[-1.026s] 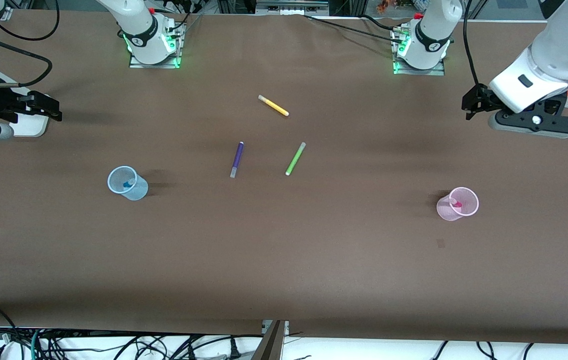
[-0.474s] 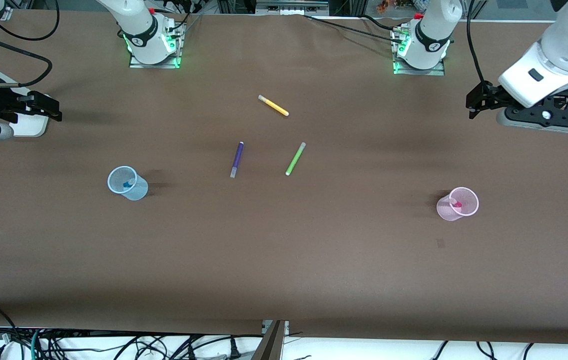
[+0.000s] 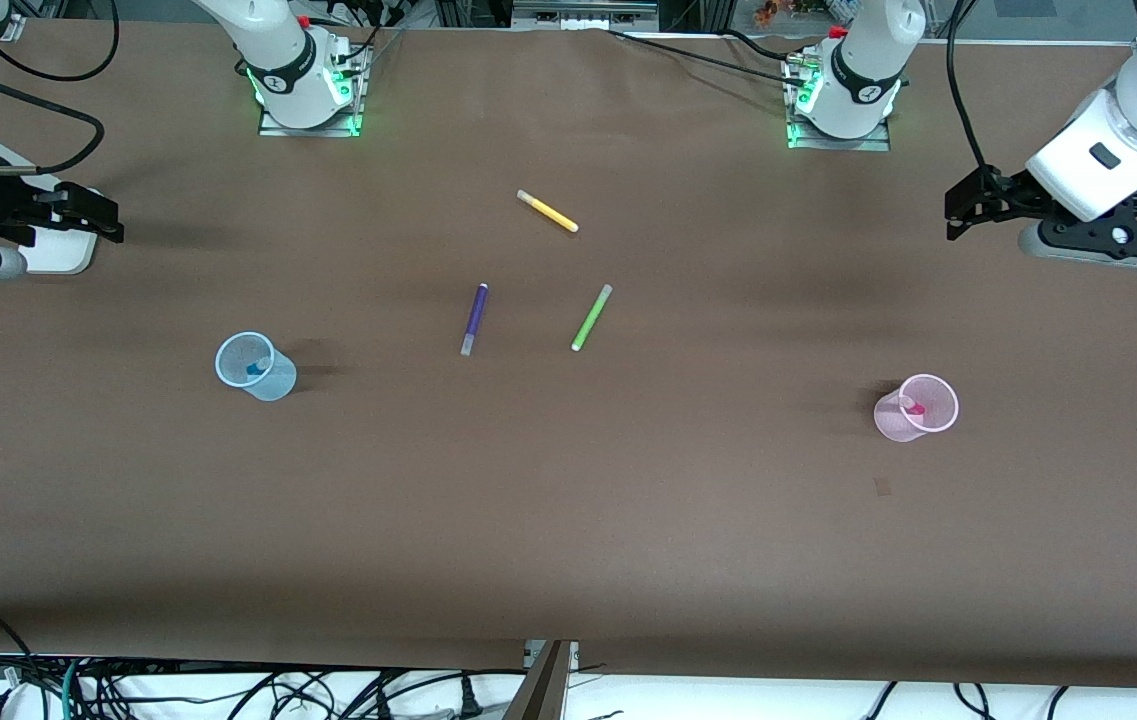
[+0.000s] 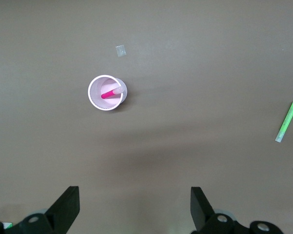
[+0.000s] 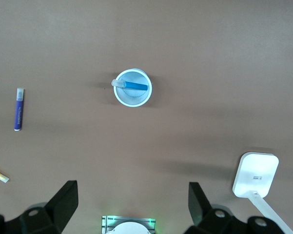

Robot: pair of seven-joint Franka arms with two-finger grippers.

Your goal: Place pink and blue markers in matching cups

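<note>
Task appears complete. The pink marker [image 4: 107, 93] stands in the pink cup [image 3: 916, 408] toward the table's left-arm end; the blue marker [image 5: 135, 86] stands in the blue cup [image 3: 255, 366] toward the right-arm end.

The left gripper [image 3: 960, 208], jaws apart and empty, has barely shifted toward the table's end edge. The right gripper [image 3: 93, 213], also apart and empty, waits unmoved.
</note>
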